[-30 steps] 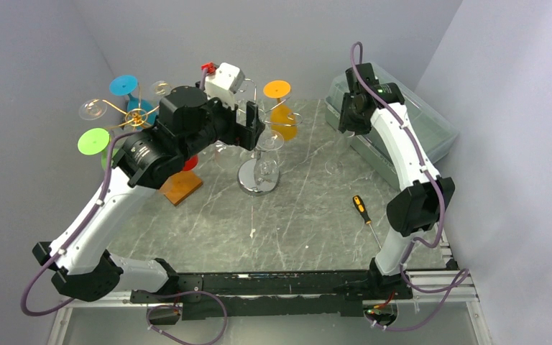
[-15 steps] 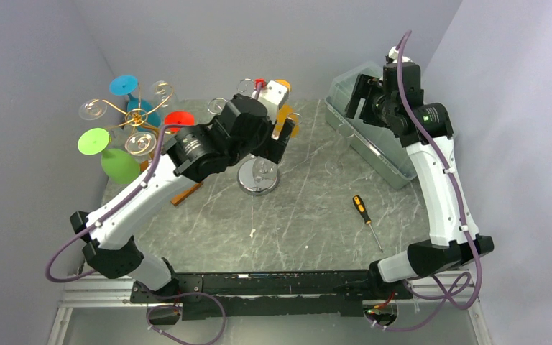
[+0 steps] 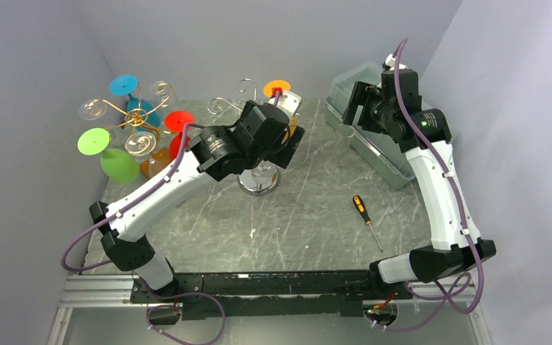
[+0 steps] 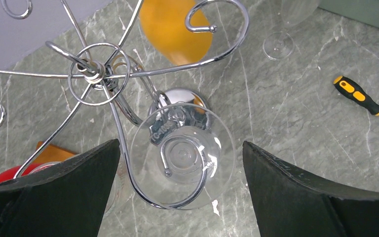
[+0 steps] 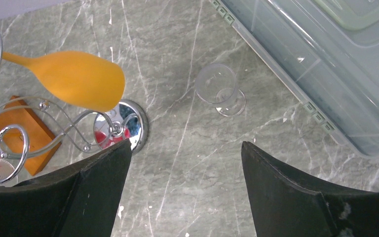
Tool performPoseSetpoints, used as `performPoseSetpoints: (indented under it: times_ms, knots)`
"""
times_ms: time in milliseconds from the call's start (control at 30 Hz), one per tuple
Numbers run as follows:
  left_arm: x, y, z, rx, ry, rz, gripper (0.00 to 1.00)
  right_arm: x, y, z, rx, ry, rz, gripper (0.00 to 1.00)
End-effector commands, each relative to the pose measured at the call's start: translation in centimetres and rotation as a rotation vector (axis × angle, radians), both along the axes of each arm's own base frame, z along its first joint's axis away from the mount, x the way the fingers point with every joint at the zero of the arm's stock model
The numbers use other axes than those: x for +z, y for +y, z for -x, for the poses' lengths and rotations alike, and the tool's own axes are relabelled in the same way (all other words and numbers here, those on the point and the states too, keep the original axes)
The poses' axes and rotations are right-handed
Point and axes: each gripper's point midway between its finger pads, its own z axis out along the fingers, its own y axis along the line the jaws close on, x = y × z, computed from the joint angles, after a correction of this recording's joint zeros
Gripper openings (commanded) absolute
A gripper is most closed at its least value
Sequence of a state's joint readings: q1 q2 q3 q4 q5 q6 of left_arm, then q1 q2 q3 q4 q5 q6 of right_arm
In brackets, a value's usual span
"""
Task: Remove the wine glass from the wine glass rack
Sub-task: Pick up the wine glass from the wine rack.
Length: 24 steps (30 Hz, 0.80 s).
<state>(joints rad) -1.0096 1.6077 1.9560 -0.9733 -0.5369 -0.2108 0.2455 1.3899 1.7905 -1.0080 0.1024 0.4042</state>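
A chrome wine glass rack [image 3: 259, 180] stands mid-table on a round mirror base. In the left wrist view a clear wine glass [image 4: 182, 163] hangs upside down by its foot in a curled chrome hook [image 4: 128, 163]. My left gripper [image 4: 182, 192] is open, straight above that glass, one finger on each side and touching nothing; in the top view the left gripper [image 3: 290, 142] hovers over the rack. An orange wine glass [image 4: 175, 24] hangs on another hook. My right gripper [image 5: 185, 192] is open and empty, high near the bin [image 3: 395, 136].
A second clear glass [image 5: 219, 89] is on the table between rack and bin. A gold rack [image 3: 138, 115] with blue, green and red glasses stands back left. A screwdriver [image 3: 363, 208] lies right of centre. An orange block [image 5: 27, 123] lies left of the chrome base.
My left arm has come down and now hangs over the chrome rack, above the clear glass. My right arm rose and swung back toward the bin, then barely moved.
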Motion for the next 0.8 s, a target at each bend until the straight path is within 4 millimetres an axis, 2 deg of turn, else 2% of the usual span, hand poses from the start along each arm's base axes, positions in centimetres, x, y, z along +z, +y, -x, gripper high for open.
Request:
performPoseSetpoints:
  times_ms: [0, 267, 500, 667, 767]
  knots:
    - [1.64, 0.54, -0.38, 0.065, -0.026, 0.036, 0.99, 1.69, 0.1, 0.26, 0.005, -0.068, -0.019, 0.84]
    - [1.39, 0.47, -0.32, 0.073, -0.01, 0.033, 0.87, 1.61, 0.1, 0.35, 0.006, -0.065, -0.02, 0.84]
    - [1.37, 0.29, -0.32, 0.069, -0.003, 0.037, 0.87, 1.66, -0.04, 0.48, 0.0, -0.071, -0.019, 0.84]
    - [1.1, 0.32, -0.56, 0.088, 0.005, 0.027, 0.94, 1.46, -0.1, 0.61, 0.0, -0.067, -0.016, 0.84]
    - [1.1, 0.14, -0.59, 0.084, 0.009, 0.04, 0.92, 1.47, -0.18, 0.69, -0.002, -0.069, -0.014, 0.84]
